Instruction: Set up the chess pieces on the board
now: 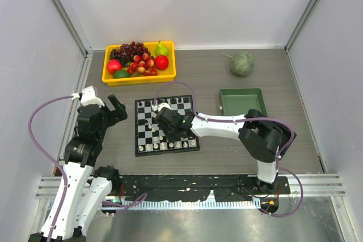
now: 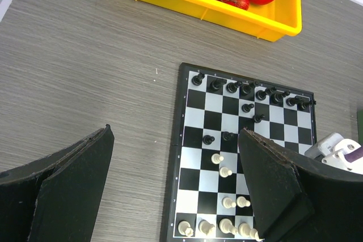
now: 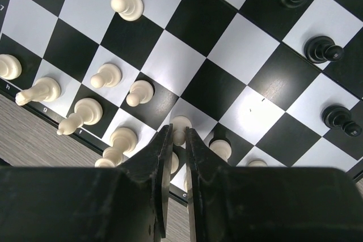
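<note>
The board (image 1: 148,131) lies on the counter (image 1: 227,157) at the middle of the overhead view, below the yellow fruit tray (image 1: 139,77) and left of the green tray (image 1: 244,103). The right claw (image 3: 178,131) hangs over the board's lower half. Its wrist view shows the fingers (image 3: 164,157) pressed nearly together. One cream-white piece (image 3: 180,123) sits right between the tips at the bottom centre of the frame, not pinched, and the fingers hide its base.

Other cream-white pieces (image 3: 91,110) stand to the left of those tips, several along the board's edge row (one or two of them leaning). Three black pieces (image 3: 322,49) stand well apart from the claw at the upper right of that frame.

The left claw (image 2: 176,137) is spread wide and holds nothing. It hovers just left of the board. In its view a row of black pieces (image 2: 232,87) runs along the board's top edge, and cream-white ones cluster at the bottom.
</note>
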`<state>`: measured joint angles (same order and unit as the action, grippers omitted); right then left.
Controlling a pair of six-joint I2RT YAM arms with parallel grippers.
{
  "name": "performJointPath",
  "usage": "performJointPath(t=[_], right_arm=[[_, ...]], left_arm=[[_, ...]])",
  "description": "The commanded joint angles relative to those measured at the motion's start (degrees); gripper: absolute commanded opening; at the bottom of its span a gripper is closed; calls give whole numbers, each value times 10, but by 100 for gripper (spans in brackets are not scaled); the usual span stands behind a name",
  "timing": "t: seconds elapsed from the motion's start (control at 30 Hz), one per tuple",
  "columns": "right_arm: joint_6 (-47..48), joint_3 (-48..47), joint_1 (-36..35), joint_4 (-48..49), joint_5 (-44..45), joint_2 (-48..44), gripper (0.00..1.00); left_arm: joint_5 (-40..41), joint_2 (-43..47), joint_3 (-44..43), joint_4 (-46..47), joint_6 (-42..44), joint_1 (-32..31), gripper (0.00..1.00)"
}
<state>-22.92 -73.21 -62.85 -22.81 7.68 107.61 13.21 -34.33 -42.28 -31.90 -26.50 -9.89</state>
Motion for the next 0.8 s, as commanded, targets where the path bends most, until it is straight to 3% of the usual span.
performJointPath(t=[0.0,0.37,0.77], right_arm=[[6,-10,-4,-9,17,-30,21],[17,-52,-4,-22,26,-34,33],[19,-106,-4,-25,2,8,37]], left_arm=[[-7,2,-2,30,6,5,99],[-9,0,-2,32,8,6,99],[-9,3,-2,30,13,12,99]])
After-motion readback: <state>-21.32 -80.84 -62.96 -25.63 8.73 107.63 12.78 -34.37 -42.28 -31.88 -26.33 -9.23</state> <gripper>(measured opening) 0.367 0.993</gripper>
